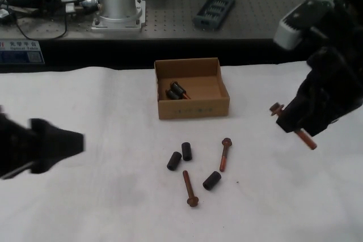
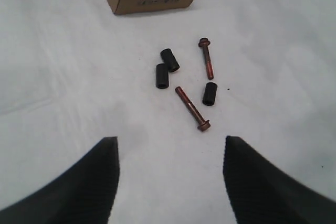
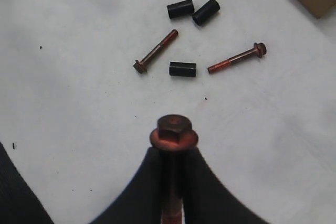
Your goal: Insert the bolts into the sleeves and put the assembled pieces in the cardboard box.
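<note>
My right gripper (image 1: 293,122) hangs above the cloth to the right of the cardboard box (image 1: 193,107), shut on a copper bolt (image 3: 174,132) whose head sticks out past the fingers. Two more bolts (image 1: 225,154) (image 1: 189,188) and three black sleeves (image 1: 186,151) (image 1: 174,161) (image 1: 212,180) lie loose on the white cloth in front of the box. Inside the box rest two assembled pieces (image 1: 177,90). At the far left, my left gripper (image 1: 54,143) is open, and its fingers (image 2: 89,182) point toward the loose parts (image 2: 192,108).
White cloth covers the bench. Behind it runs a perforated metal table with a silver post base (image 1: 117,4), cables and a dark ribbed block (image 1: 214,7). Bare cloth spreads to the left and right of the parts.
</note>
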